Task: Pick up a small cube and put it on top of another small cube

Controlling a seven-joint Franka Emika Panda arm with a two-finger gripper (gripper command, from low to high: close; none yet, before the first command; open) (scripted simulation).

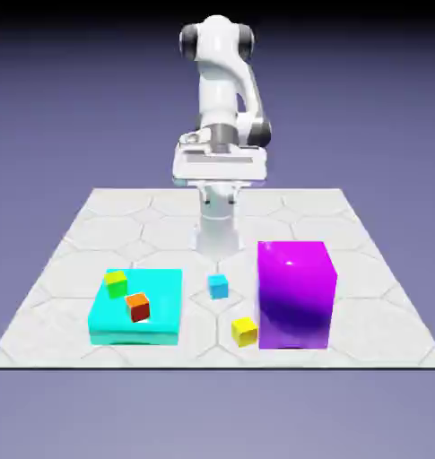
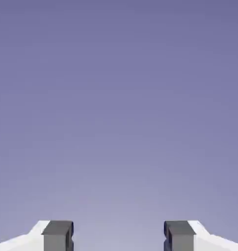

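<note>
Above the tabletop (image 1: 310, 218), the empty gripper (image 1: 221, 199) hangs with fingers spread, the pick seemingly unstarted; next it must reach down to the yellow cube (image 1: 245, 332) beside the purple block (image 1: 295, 296).

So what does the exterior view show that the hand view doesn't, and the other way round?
Only the exterior view shows the table, the purple block, the cyan slab and the green, red, blue and yellow cubes. Only the hand view shows plain backdrop between two wide-apart grey fingertips. Both share the blue-violet backdrop and part of the robot.
</note>
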